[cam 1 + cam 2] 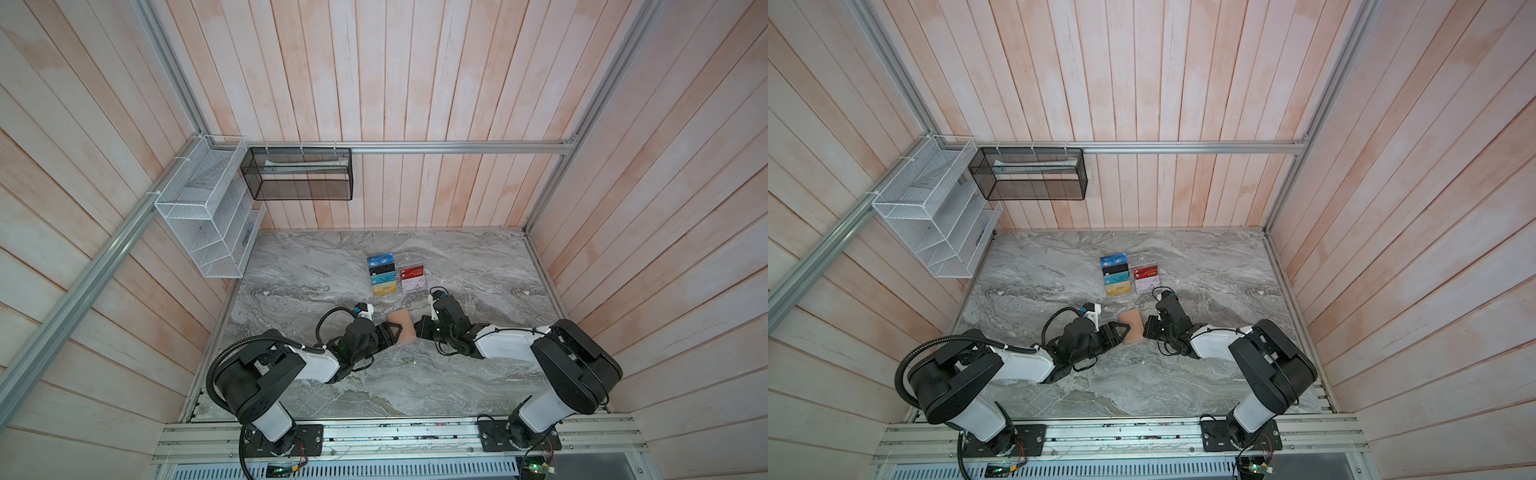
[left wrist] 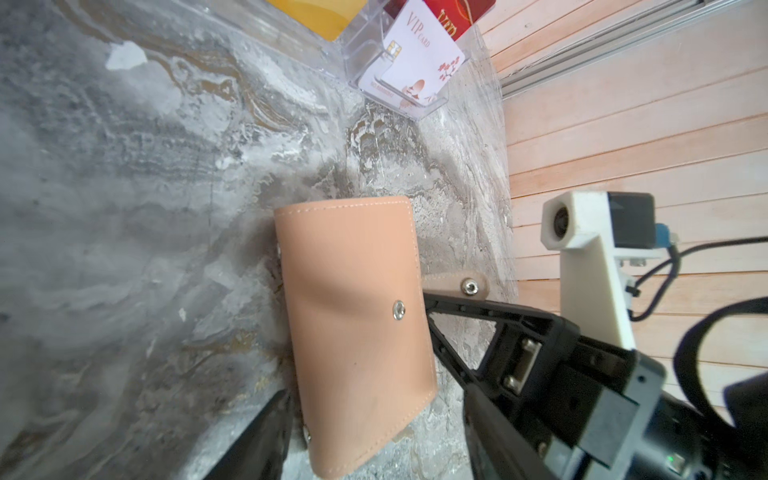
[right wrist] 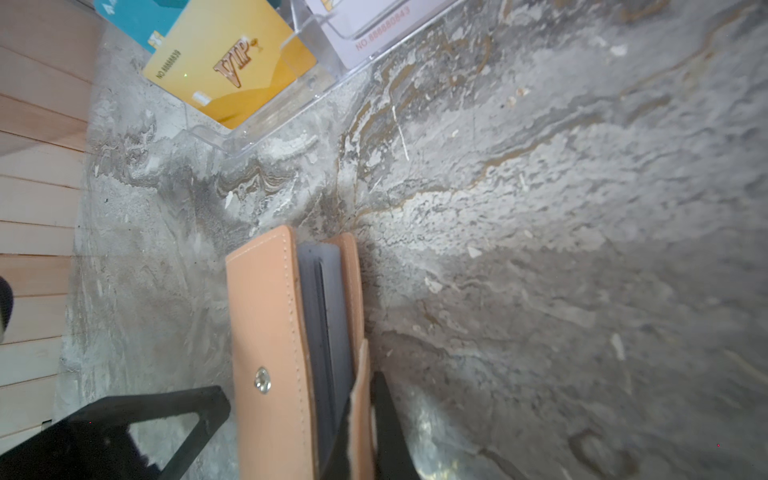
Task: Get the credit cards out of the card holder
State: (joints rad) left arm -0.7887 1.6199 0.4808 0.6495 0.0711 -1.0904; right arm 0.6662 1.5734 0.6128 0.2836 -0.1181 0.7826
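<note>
The card holder (image 1: 405,322) lies on the table (image 1: 457,374), near a clear card stand (image 3: 216,139). The left end effector (image 2: 374,399) straddles it, fingers apart. The right end effector (image 3: 365,399) is clamped on its snap strap (image 2: 444,280) (covers slightly ajar, grey pages showing).

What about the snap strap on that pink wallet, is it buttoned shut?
No: in the left wrist view the card holder's strap sticks out sideways, its snap off the bare stud on the cover.
</note>
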